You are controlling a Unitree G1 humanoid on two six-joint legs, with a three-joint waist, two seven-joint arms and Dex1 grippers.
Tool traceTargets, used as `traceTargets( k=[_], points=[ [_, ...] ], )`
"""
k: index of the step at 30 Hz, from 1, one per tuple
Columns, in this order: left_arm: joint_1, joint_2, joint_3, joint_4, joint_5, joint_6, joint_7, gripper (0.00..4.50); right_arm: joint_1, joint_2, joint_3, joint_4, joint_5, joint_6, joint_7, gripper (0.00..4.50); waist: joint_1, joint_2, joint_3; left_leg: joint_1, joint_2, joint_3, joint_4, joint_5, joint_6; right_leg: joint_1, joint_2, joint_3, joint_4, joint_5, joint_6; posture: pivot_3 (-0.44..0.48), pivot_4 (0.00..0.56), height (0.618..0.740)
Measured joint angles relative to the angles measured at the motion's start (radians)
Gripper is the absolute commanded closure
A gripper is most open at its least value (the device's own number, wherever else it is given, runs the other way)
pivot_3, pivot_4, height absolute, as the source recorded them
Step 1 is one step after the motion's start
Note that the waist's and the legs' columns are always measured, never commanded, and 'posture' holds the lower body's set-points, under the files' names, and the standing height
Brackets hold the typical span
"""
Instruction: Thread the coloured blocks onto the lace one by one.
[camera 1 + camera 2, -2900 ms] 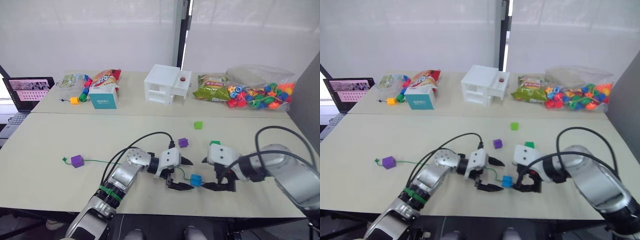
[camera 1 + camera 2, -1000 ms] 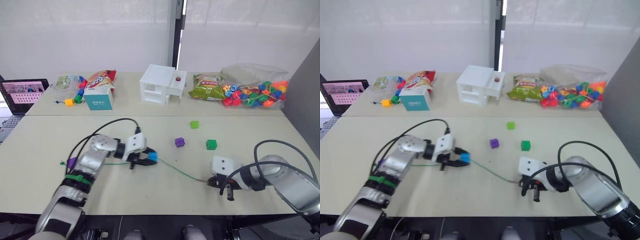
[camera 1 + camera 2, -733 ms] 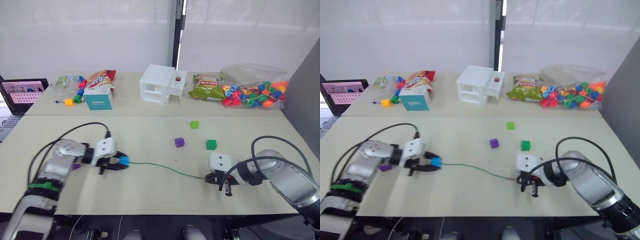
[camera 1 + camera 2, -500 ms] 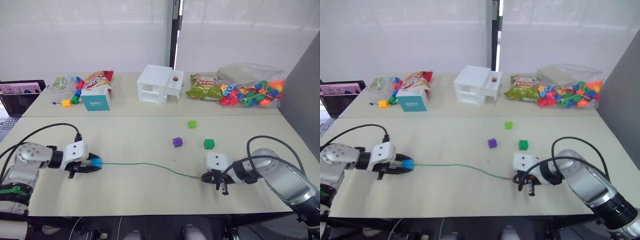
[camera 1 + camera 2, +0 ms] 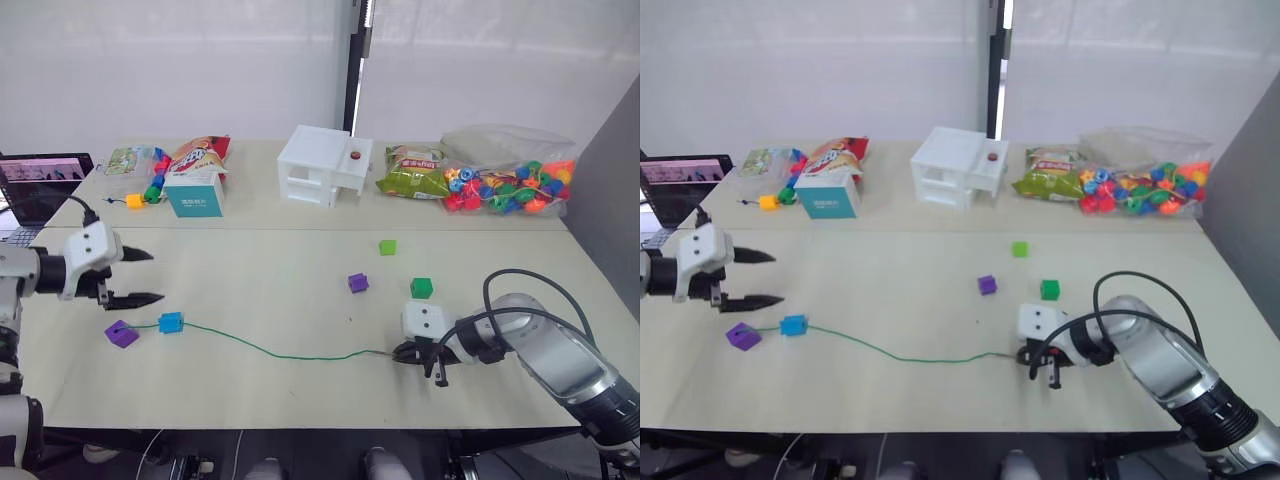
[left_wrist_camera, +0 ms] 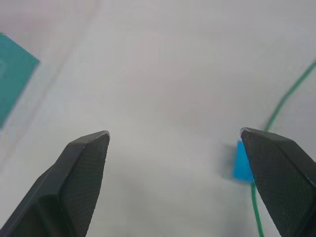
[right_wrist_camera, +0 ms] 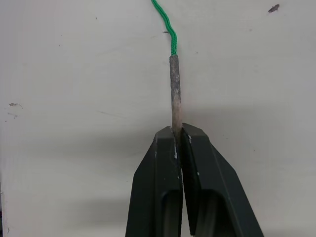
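1. Pale table carries our lace, running nine to three o'clock.
2. Our right claw pinches its needle tip.
3. Our left claw is spread; blue block and purple block are threaded.
4. Next purple cube lies at eleven o'clock from our right claw.

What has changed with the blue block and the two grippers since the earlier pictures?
The left gripper slid the blue block along the lace toward the robot's left, near a purple block, then let go and opened. The right gripper has closed on the lace's tip.
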Motion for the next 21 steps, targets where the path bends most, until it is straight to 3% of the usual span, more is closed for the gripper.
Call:
traceTargets(
  k=[5, 11, 16, 21],
  points=[
    [0.016, -0.213, -0.050, -0.270, -0.071, 0.141, 0.006, 0.03, -0.001, 0.010, -0.001, -0.010, 0.000, 0.013, -0.004, 4.50, 0.004, -0.001, 0.000, -0.002, 0.000, -0.001, 0.002, 0.000, -0.001, 0.001, 0.000, 0.000, 0.001, 0.000, 0.000, 0.000, 0.150, 0.740],
    [0.083, -0.489, -0.178, -0.529, -0.066, 0.238, 0.147, 0.03, 0.001, 0.014, -0.003, -0.030, 0.001, 0.041, -0.008, 4.50, -0.002, -0.001, 0.000, -0.002, -0.001, -0.001, 0.002, 0.000, -0.001, 0.000, -0.001, 0.000, 0.001, 0.000, 0.000, 0.000, 0.150, 0.740],
    [0.126, -0.649, -0.271, -0.583, -0.037, 0.234, 0.233, 0.03, 0.001, 0.017, -0.003, -0.038, 0.001, 0.061, -0.015, 4.50, 0.001, -0.001, 0.000, -0.001, -0.001, -0.001, 0.002, 0.000, -0.001, 0.000, -0.001, 0.001, 0.000, 0.000, 0.000, 0.000, 0.150, 0.740],
    [0.190, -0.744, -0.382, -0.560, 0.032, 0.191, 0.282, 0.03, 0.002, 0.022, -0.003, -0.054, 0.001, 0.078, -0.030, 4.50, 0.006, -0.001, 0.000, -0.001, -0.002, -0.001, 0.002, 0.000, -0.001, 0.000, -0.001, 0.001, -0.001, 0.000, 0.000, 0.000, 0.150, 0.740]
  ],
)
